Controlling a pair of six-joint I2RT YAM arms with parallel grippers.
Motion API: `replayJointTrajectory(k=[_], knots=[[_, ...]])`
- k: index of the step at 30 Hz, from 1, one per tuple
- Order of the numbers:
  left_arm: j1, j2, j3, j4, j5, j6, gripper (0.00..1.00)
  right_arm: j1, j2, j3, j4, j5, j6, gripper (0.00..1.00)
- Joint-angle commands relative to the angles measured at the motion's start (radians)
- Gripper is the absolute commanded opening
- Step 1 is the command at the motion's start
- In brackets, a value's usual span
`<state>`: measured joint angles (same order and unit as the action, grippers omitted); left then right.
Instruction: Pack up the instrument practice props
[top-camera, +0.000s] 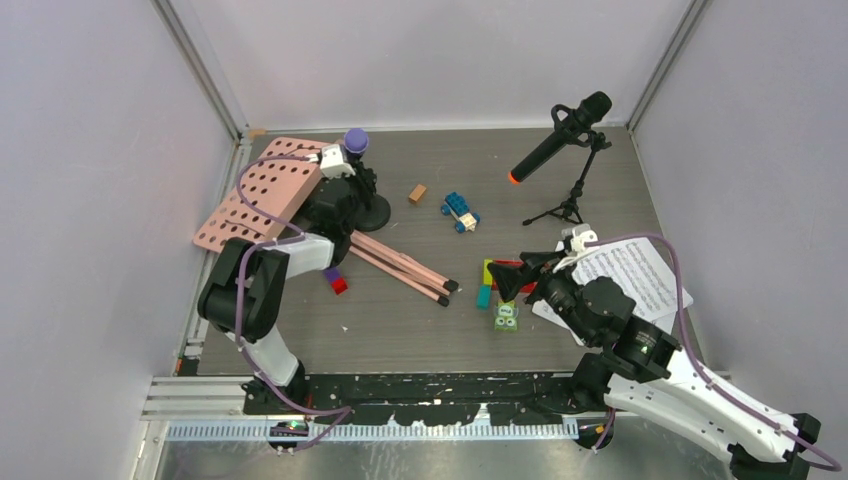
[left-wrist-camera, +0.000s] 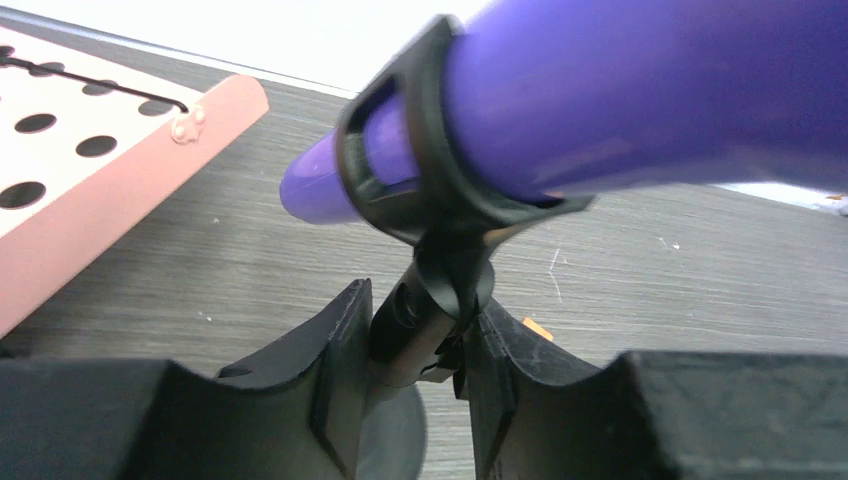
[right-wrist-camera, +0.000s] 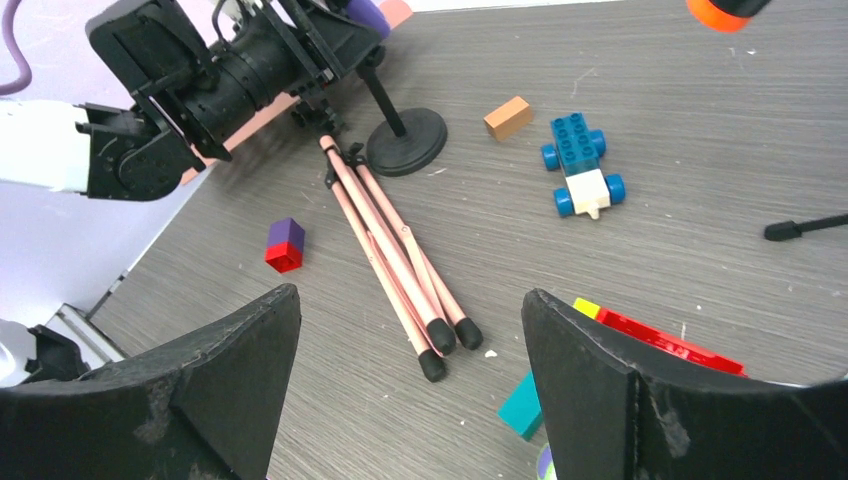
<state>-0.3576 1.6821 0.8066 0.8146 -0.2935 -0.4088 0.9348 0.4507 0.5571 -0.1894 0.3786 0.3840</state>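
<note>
My left gripper is shut on the stem of a black mic support with a round base. Its clip holds the purple-headed microphone. The pink perforated sheet-music holder lies flat at the left, its folded tripod legs pointing to the middle. The black orange-tipped microphone sits on a tripod support at the back right. White note sheets lie under my right arm. My right gripper is open and empty above the coloured bricks.
A blue toy car and a tan brick lie mid-table. A red-and-purple brick lies near the left arm. Several coloured bricks and a green block lie below my right gripper. Walls close three sides.
</note>
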Motion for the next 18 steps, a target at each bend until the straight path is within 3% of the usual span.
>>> replayJointTrajectory(k=[1, 5, 10, 18], knots=[[0.006, 0.032, 0.056, 0.084, 0.019, 0.002, 0.32, 0.003, -0.045, 0.033, -0.053, 0.041, -0.005, 0.84], [0.006, 0.034, 0.082, 0.063, 0.054, 0.017, 0.21, 0.004, -0.070, 0.035, -0.082, 0.047, -0.011, 0.84], [0.006, 0.006, 0.103, 0.017, 0.137, 0.060, 0.00, 0.004, -0.085, 0.035, -0.086, 0.042, -0.005, 0.84], [0.005, -0.083, 0.159, -0.057, 0.444, 0.129, 0.00, 0.003, -0.093, 0.017, -0.073, -0.010, -0.002, 0.83]])
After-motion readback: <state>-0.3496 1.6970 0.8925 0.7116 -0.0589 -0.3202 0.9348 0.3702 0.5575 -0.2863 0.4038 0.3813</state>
